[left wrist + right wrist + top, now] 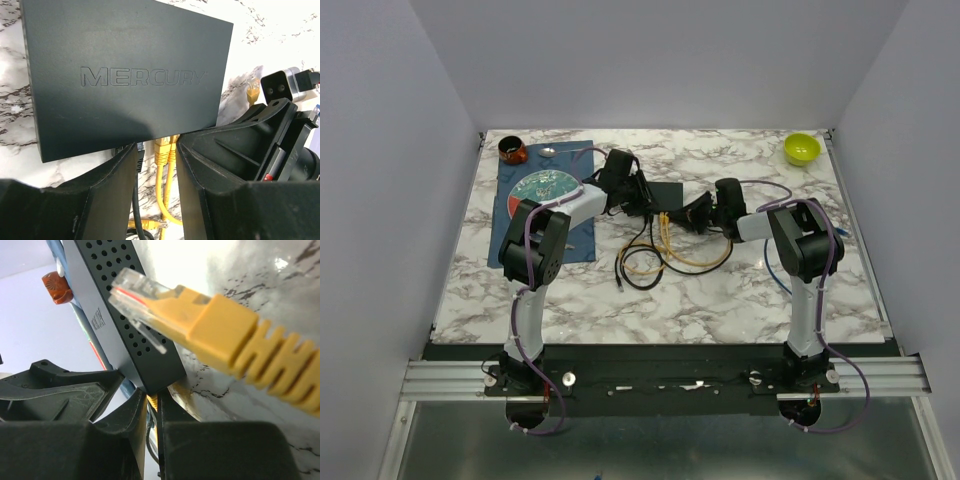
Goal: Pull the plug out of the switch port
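The switch (668,194) is a flat black box on the marble, marked MERCURY on top (125,75). Two yellow plugs (165,147) sit side by side in its near edge, next to a black cable. My left gripper (157,167) stands open at that edge, one finger on each side of the plugs and touching neither. My right gripper (152,399) comes in from the right below the switch's vented side (120,315), its jaws nearly together on a yellow plug (159,401). A loose yellow plug (200,325) hangs unplugged close to the right wrist camera.
Yellow and black cables (665,255) loop in front of the switch. A blue mat (510,235) with a round patterned plate (542,185) lies at the left, a brown cup (512,151) behind it. A green bowl (801,148) stands at the back right.
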